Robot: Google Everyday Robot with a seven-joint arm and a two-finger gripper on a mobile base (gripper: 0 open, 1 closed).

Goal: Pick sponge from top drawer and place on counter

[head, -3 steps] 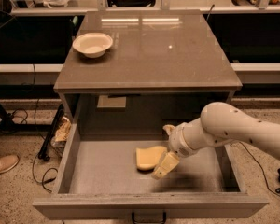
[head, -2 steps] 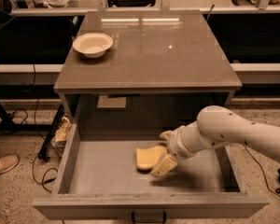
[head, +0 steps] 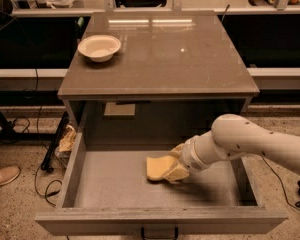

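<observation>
Pale-yellow sponge (head: 156, 167) is lying on the grey floor of the top drawer (head: 110, 186), a bit right of centre and clear of all four walls. It looks to be resting on the floor. The drawer is pulled out toward you, and its small dark handle (head: 159, 232) shows at the bottom edge of the front panel.

Gripper (head: 173, 163) is down inside the drawer, right at the sponge's right-hand end, touching it or all but touching. From this view you can't tell whether it is clamped on the sponge or just set against it.

White arm (head: 250, 144) comes in from the right side of your view, crosses above the drawer's right wall and angles down-left to the sponge.

Counter (head: 170, 59) is the glossy grey-brown slab above and behind the drawer opening, with light reflections across it. A cream round bowl (head: 99, 47) sits upright near its rear-left corner, well apart from the sponge.

Other things you'll see:
- A pale label (head: 119, 109) is on the cabinet's back wall, just under the counter edge.
- Something crumpled and yellowish (head: 66, 139) lies outside the drawer's left wall.
- Black cables (head: 44, 181) are on the speckled floor at left.
- A tan shoe (head: 2, 176) is at the left edge.
</observation>
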